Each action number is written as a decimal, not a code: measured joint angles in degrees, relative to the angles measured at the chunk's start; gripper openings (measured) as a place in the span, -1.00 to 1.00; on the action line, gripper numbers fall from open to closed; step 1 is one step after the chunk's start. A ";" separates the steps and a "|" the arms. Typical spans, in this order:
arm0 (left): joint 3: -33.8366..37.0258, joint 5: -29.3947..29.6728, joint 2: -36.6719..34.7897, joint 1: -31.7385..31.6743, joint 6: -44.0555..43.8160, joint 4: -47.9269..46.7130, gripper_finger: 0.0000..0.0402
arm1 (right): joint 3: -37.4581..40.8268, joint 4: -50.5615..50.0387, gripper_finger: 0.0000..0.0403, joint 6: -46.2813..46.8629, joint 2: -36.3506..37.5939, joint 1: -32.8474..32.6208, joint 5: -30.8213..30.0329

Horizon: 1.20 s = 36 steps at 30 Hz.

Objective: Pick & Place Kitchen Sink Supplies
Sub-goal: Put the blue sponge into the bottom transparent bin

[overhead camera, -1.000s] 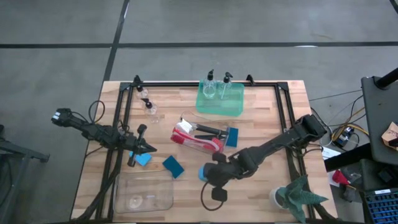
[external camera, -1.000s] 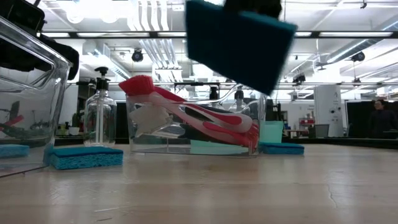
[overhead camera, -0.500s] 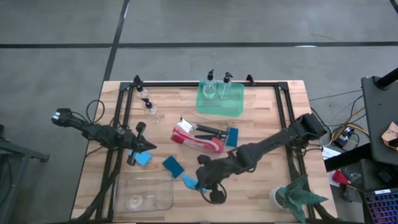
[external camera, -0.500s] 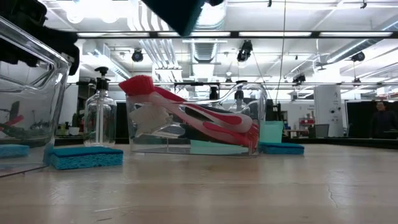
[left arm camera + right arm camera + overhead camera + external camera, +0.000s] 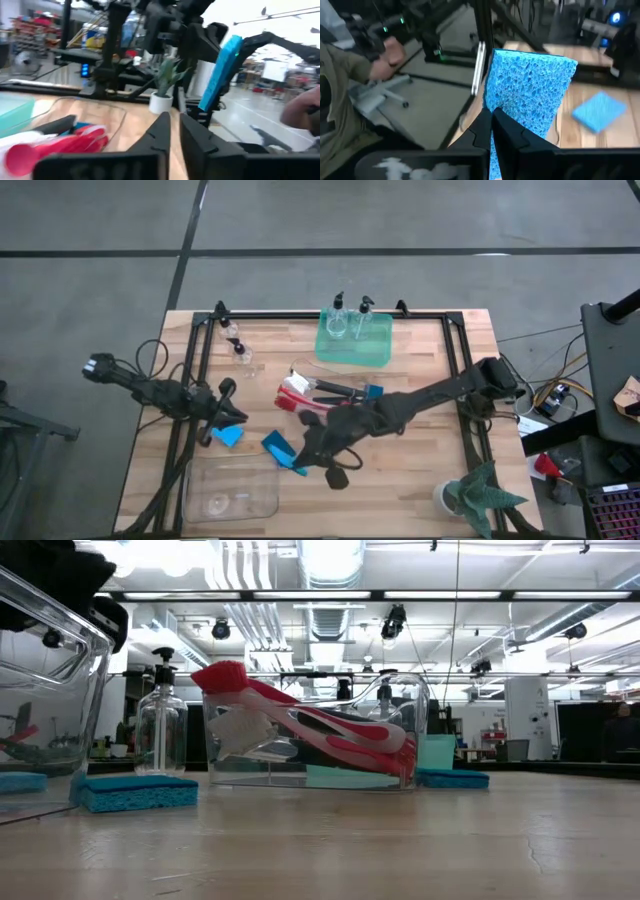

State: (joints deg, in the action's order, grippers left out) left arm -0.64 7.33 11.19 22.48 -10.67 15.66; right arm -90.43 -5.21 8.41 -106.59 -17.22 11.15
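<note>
My right gripper (image 5: 302,462) is shut on a blue sponge (image 5: 530,90) and holds it in the air, just right of an empty clear bin (image 5: 232,492) near the front left. That sponge also shows in the left wrist view (image 5: 222,70). Two more blue sponges (image 5: 227,436) (image 5: 278,445) lie flat on the table. Red brushes (image 5: 315,408) lie in a second clear bin (image 5: 310,735) at mid table. My left gripper (image 5: 175,135) hovers at the left, a narrow gap between its fingers, nothing in it. My right gripper pinches the sponge's two broad faces between its two fingers, near one end (image 5: 506,116). The fingers come nearly level, slanting toward the table's near left. The sponge stands on edge, tilted, its free end (image 5: 234,42) rising past the fingertips, lifted clear of the table.
A green tray (image 5: 378,352) with two pump bottles stands at the far middle. Two more pump bottles (image 5: 240,352) stand far left. A fourth sponge (image 5: 373,394) lies by the brush bin. A potted plant (image 5: 478,492) sits near right. A black frame (image 5: 200,380) rims the table.
My right gripper has carried the sponge toward the table's left edge and upward, rolling as it went; the sponge has risen out of the top of the low view. It now hangs by the empty bin's right side.
</note>
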 joint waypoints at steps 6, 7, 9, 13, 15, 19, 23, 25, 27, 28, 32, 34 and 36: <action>0.02 0.62 1.69 0.00 0.00 5.61 -0.29 | -0.02 4.14 -0.96 -2.87 0.00 1.42 0.03; 0.04 0.25 2.20 0.00 0.16 7.46 -0.21 | -0.02 4.53 -0.96 -2.93 0.00 1.62 0.03; 0.04 -1.15 3.45 0.00 0.94 10.53 -0.10 | -0.02 4.92 -0.96 -3.11 0.00 1.95 0.03; 0.04 -1.44 6.16 0.01 3.57 14.19 0.00 | 0.22 6.15 -0.96 -3.28 -0.03 2.40 -0.05; 0.04 -1.44 8.11 0.00 4.43 15.56 0.01 | 0.23 6.66 -0.96 -3.52 -0.04 2.47 -0.13; -0.03 -1.49 13.17 0.00 4.67 21.61 0.01 | 0.18 7.63 -0.96 -3.02 -0.04 2.87 -0.11; -1.56 -1.53 19.16 0.00 4.97 27.54 0.01 | 0.13 7.72 -0.96 -3.02 -0.06 3.23 -0.20; -2.99 -1.53 22.21 0.00 5.02 27.87 0.01 | 0.13 7.72 -0.96 -2.89 -0.07 3.34 -0.19; -4.77 -1.53 25.46 0.00 5.74 27.98 0.01 | 0.13 7.72 -0.96 -2.84 -0.07 3.47 -0.18; -5.68 -1.53 27.27 0.00 6.17 28.56 0.01 | 0.13 7.72 -0.96 -2.85 -0.07 3.51 -0.17; -9.38 -2.36 33.94 0.03 7.39 30.68 0.01 | 0.13 7.73 -0.96 -2.76 -0.09 3.63 -0.22; -10.79 -2.47 36.45 0.04 7.87 30.20 0.01 | 0.13 7.70 -0.96 -2.58 -0.09 3.63 -0.22; -12.56 -2.50 38.59 0.04 7.90 31.49 0.01 | 0.13 7.72 -0.96 -2.48 -0.09 3.61 -0.22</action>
State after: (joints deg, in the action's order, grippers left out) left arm -13.21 4.83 49.78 22.52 -2.76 47.15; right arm -90.30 2.50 5.93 -106.67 -13.61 10.94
